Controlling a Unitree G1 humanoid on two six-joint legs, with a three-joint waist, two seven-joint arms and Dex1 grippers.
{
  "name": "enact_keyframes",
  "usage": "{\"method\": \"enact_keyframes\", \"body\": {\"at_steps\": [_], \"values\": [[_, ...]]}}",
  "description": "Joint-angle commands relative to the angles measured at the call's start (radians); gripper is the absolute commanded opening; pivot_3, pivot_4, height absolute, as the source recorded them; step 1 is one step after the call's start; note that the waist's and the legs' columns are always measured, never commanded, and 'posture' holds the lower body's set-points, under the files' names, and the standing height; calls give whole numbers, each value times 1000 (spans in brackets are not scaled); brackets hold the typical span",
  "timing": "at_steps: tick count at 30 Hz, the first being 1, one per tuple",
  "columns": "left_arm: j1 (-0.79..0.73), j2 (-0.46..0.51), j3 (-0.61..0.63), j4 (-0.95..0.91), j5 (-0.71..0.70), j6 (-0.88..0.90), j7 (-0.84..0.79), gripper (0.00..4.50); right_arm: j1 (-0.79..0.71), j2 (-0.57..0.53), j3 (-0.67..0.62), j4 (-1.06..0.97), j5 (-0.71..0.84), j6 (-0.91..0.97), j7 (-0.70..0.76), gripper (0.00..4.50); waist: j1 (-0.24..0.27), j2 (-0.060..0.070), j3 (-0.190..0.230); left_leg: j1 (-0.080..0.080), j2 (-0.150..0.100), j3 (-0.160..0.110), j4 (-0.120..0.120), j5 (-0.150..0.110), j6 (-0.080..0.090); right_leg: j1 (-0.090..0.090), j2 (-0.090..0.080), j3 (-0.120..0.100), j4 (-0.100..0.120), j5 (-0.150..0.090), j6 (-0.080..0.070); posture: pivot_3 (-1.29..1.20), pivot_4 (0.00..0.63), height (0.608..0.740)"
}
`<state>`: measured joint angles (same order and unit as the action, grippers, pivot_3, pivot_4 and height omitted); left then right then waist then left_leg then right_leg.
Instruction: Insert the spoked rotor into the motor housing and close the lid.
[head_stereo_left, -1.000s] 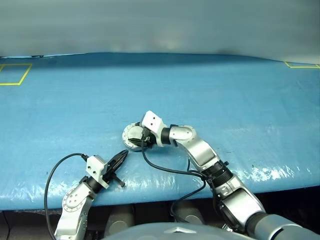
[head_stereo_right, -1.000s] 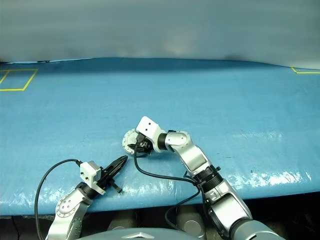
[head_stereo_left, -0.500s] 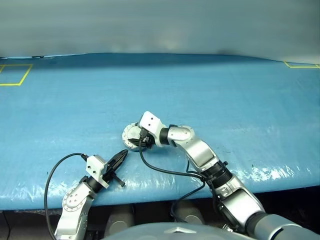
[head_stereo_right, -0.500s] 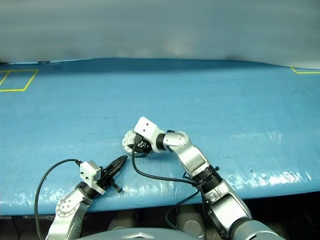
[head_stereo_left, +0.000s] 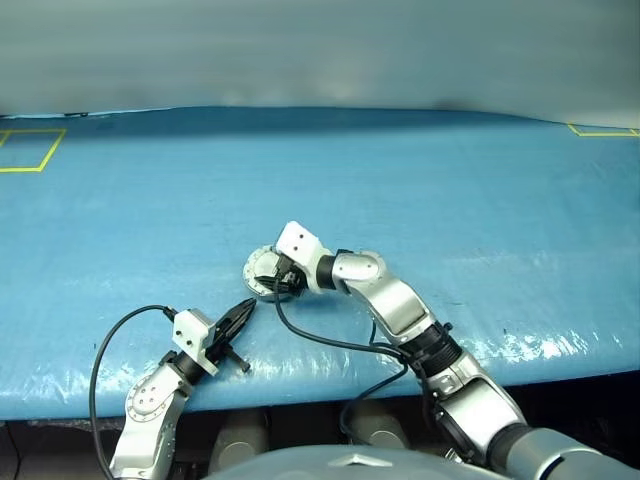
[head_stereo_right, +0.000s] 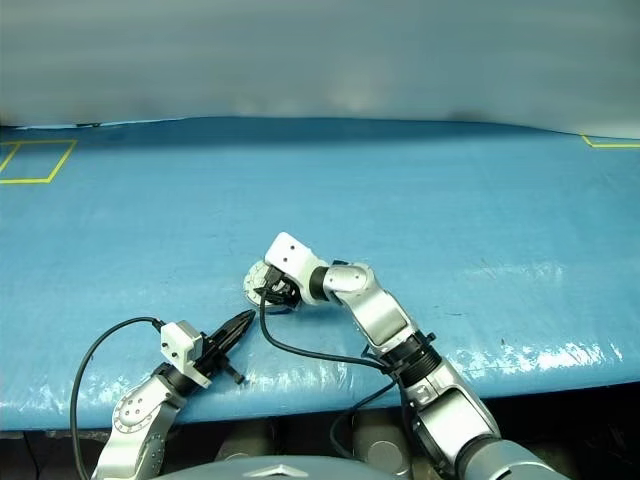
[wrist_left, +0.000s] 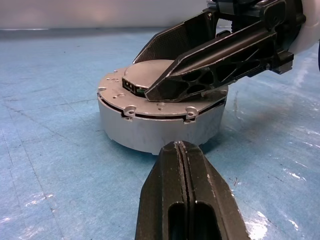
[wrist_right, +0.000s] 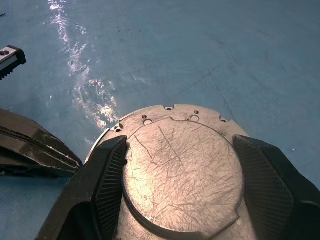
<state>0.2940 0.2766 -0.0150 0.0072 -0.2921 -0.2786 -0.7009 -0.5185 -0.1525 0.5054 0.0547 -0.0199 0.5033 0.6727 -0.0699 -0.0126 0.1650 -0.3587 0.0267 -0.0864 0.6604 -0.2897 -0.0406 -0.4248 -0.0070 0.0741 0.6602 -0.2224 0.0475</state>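
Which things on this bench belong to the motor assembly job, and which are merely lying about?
Belonging to the job:
- motor housing, on the blue table cover
- lid, lying closed on the housing
- right pincer, fingers spread over the lid
- left pincer, shut, beside the housing

Merely there:
- blue table cover
- yellow tape marks

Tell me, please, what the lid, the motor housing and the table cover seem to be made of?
The lid looks like bare metal, probably aluminium: silver-grey, shiny, crossed by many fine scratches. The motor housing seems the same metal with a duller, matte grey wall. The table cover looks like thin blue plastic sheet or foam: it wrinkles and gives glossy glints near the front edge.
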Motion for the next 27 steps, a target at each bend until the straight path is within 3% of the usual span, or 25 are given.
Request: {"method": "enact_keyframes", "body": {"at_steps": [1, 9, 15, 27], "values": [[0, -2, 3, -15, -2, -12, 4, 0, 18, -1, 6, 31, -13, 39, -5, 3035, 0, 0, 0, 0, 0, 0, 0, 0, 0, 0, 0, 0, 0, 0, 0, 0, 150, 740], [2, -1, -2, -37, -2, 3, 10, 0, 10, -8, 44, 19, -63, 69, -30, 3035, 0, 0, 0, 0, 0, 0, 0, 0, 0, 0, 0, 0, 0, 0, 0, 0, 150, 740], [3, 0, -7, -51, 0, 11, 16, 0, 5, 45, -25, -7, 5, 206, -44, 3035, 0, 0, 0, 0, 0, 0, 0, 0, 0, 0, 0, 0, 0, 0, 0, 0, 150, 740], [10, -1, -12, -62, -1, 15, 27, 0, -2, 45, -11, -43, 21, 293, -54, 3035, 1, 0, 0, 0, 0, 0, -1, 0, 0, 0, 0, 0, -1, 0, -1, 0, 150, 740]]}}
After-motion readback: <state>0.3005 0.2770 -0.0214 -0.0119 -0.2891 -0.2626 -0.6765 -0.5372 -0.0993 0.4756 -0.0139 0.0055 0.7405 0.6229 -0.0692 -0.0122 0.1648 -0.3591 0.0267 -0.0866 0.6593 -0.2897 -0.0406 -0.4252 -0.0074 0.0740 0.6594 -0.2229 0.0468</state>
